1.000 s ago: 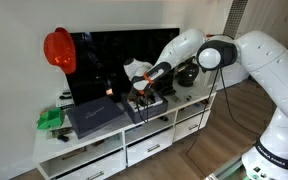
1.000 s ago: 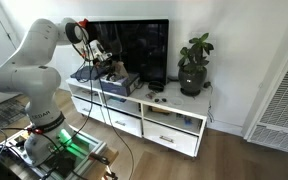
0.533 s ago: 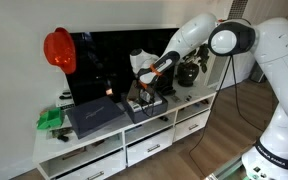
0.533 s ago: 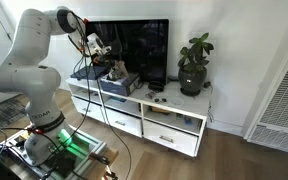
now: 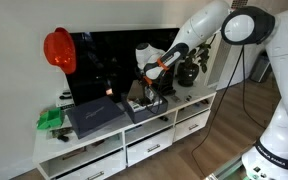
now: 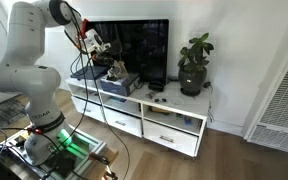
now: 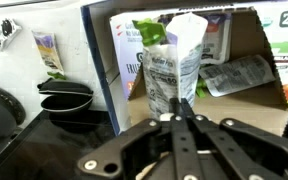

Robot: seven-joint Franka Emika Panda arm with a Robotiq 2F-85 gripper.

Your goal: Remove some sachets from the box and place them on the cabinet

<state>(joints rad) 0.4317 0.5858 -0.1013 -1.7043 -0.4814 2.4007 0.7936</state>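
In the wrist view my gripper [image 7: 182, 100] is shut on a white printed sachet [image 7: 174, 62] and holds it upright above the open box [image 7: 256, 92]. The box shows its brown inside, with more sachets [image 7: 239, 74] lying in it. In both exterior views the gripper [image 5: 151, 80] [image 6: 108, 63] hangs a little above the box [image 5: 144, 106] [image 6: 119, 81]. The box stands on the white cabinet [image 5: 184, 108] [image 6: 174, 109] in front of the TV. The sachet shows as a small pale shape in the second exterior view.
A large black TV [image 5: 114, 55] stands behind the box. A flat dark-grey case [image 5: 94, 117], a green object [image 5: 50, 119] and a red helmet [image 5: 58, 48] are at one end. A potted plant [image 6: 194, 66] stands at the other end. Black round objects [image 7: 64, 97] lie beside the box.
The arm has risen and the gripper has lifted up from the box with the sachet in its jaws.
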